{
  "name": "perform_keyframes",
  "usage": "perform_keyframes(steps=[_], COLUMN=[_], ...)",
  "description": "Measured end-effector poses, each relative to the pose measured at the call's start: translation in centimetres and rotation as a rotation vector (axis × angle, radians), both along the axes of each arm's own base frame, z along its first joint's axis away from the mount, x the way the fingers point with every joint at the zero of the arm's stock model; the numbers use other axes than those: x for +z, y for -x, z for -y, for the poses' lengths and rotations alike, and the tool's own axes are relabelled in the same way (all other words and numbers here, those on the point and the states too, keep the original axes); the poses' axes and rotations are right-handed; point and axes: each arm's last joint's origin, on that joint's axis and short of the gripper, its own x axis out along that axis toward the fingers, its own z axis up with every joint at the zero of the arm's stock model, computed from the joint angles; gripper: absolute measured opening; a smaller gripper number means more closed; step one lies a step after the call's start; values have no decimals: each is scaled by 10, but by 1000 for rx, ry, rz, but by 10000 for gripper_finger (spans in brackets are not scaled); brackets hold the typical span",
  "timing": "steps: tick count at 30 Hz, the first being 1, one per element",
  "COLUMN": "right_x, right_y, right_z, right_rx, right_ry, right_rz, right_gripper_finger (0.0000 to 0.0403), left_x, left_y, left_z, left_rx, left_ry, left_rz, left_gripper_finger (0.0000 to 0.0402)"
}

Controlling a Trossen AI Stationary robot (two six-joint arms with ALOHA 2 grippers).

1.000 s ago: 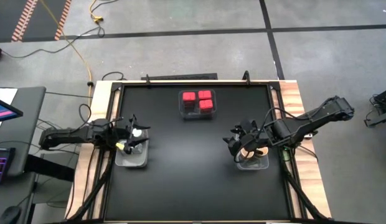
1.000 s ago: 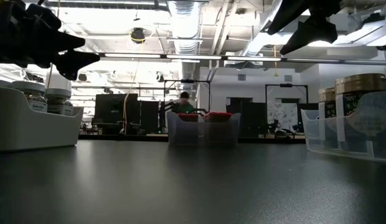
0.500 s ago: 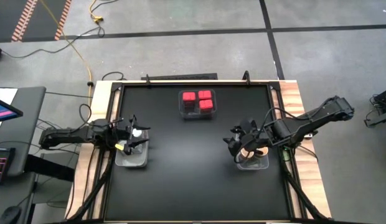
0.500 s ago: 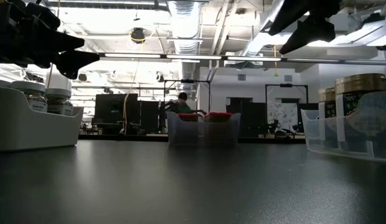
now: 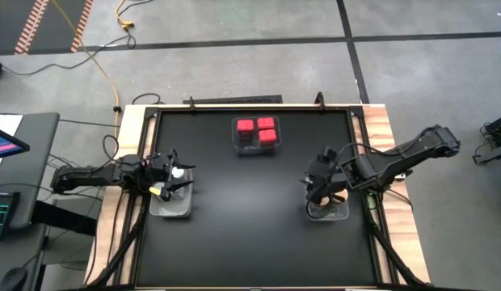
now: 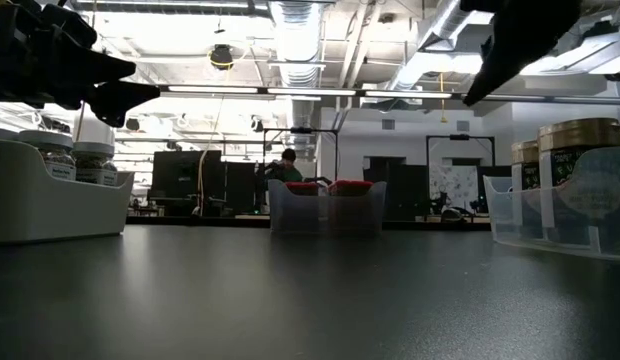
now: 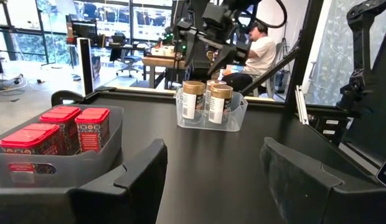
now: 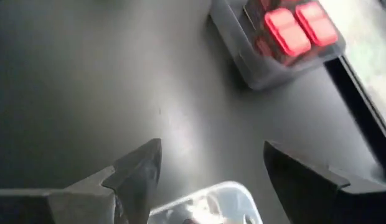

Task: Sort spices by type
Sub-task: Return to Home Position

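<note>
Well, left gripper [image 7: 213,149] and right gripper [image 8: 211,148] gape empty (square red tins [image 7: 78,127], clear bin [image 7: 62,167]).

Bright ceiling lights [image 6: 293,25], backlit silhouettes.

From overhead, the table [image 5: 250,250] carries three bins. The tin bin [image 5: 257,147] sits at upper centre of the frame with three square-topped tins [image 5: 257,129] in it. The left bin [image 5: 171,210] lies at middle left, holding capped round jars [image 6: 75,160], under the left gripper [image 5: 173,183]. The right bin [image 5: 330,213] lies at middle right, holding three lidded round jars [image 7: 208,101], under the right gripper [image 5: 317,184]. Both side bins lie lower in the frame, well apart.
</note>
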Motion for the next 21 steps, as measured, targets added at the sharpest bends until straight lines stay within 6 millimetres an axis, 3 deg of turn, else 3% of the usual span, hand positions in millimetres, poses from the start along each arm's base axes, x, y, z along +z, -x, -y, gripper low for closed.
perform_keyframes(steps=[9,14,21], right_x=[-33,-35,-52], right_y=[6,24,58], right_z=[30,44,52], right_rx=[145,263,233], right_ry=[-60,-57,-78], right_rz=[242,413,511], right_gripper_finger=[313,313,313], left_x=[0,0,0], left_y=[0,0,0], left_z=[0,0,0], left_rx=[0,0,0], left_ry=[0,0,0], left_rz=[0,-1,-1], left_gripper_finger=[247,247,247])
